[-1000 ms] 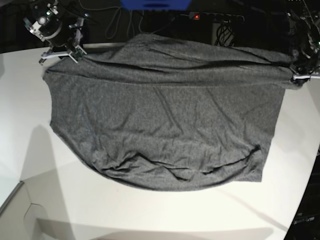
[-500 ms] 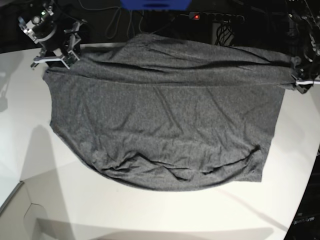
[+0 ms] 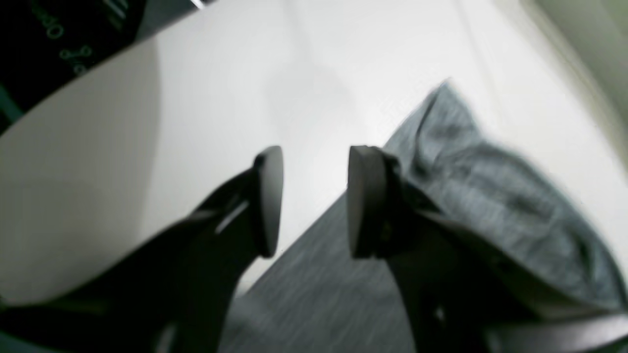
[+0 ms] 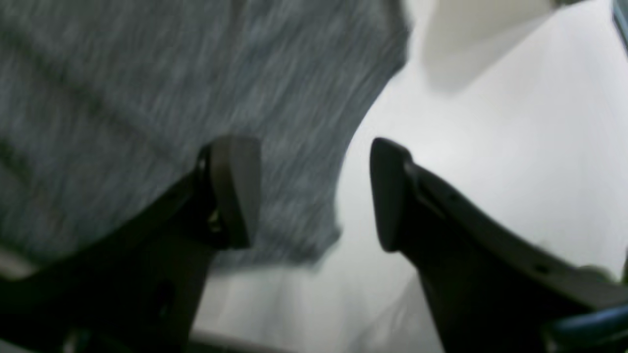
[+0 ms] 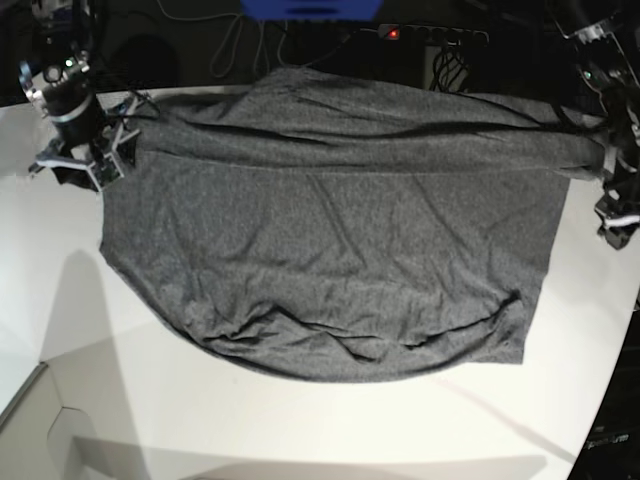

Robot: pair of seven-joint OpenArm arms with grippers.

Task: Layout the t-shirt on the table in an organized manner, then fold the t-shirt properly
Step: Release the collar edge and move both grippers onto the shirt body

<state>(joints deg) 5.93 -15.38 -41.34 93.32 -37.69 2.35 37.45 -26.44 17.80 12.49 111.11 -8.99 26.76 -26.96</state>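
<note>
Since the earlier frame we see both grippers moved down along the frame edges: the right gripper at upper left, the left gripper at right. Their jaws stand apart, holding nothing. We see the t-shirt lying spread on the table, filling the frame middle

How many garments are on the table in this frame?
1. A single t-shirt lies spread across the middle of the table; nothing suggests another beneath it, though that cannot be ruled out.
</note>
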